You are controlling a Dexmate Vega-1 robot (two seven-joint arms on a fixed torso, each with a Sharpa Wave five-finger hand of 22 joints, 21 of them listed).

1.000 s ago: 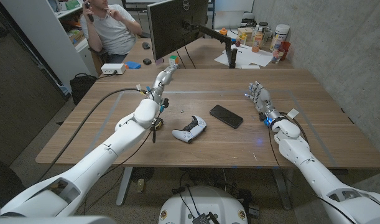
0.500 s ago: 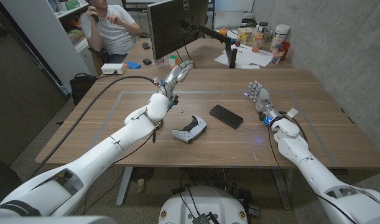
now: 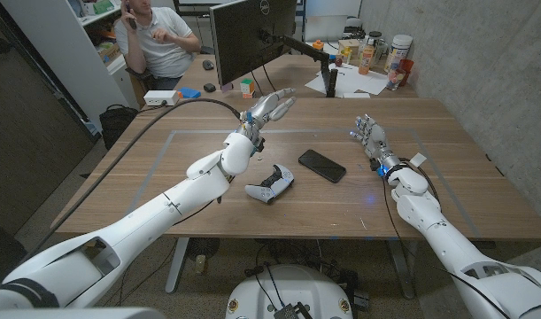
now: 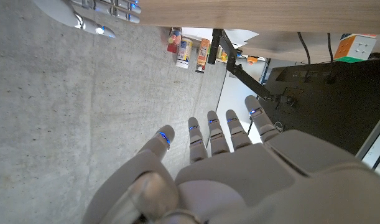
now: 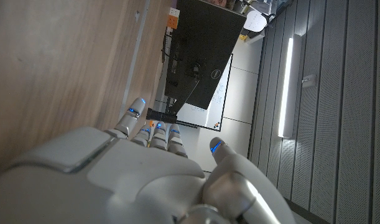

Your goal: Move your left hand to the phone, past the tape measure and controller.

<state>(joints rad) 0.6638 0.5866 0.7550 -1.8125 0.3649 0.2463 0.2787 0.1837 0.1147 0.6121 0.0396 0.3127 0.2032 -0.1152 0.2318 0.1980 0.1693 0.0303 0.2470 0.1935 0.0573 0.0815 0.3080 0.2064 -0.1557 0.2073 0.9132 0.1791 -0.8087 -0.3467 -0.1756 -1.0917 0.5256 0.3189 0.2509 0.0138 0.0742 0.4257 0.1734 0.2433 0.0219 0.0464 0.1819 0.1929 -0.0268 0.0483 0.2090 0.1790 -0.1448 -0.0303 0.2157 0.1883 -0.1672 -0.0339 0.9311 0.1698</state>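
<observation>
Left hand (image 3: 270,107) swung right since earlier — above table beyond controller (image 3: 270,184), fingers apart (empty); phone (image 3: 321,165) untouched.

Left arm (image 3: 177,197) hides tape measure; controller (image 3: 270,185) in full view.

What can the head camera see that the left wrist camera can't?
The head view alone has the phone, the controller, the wooden table they lie on, and a person behind it. The left wrist view also has a grey concrete wall. Both share the open left hand and the right hand.
</observation>
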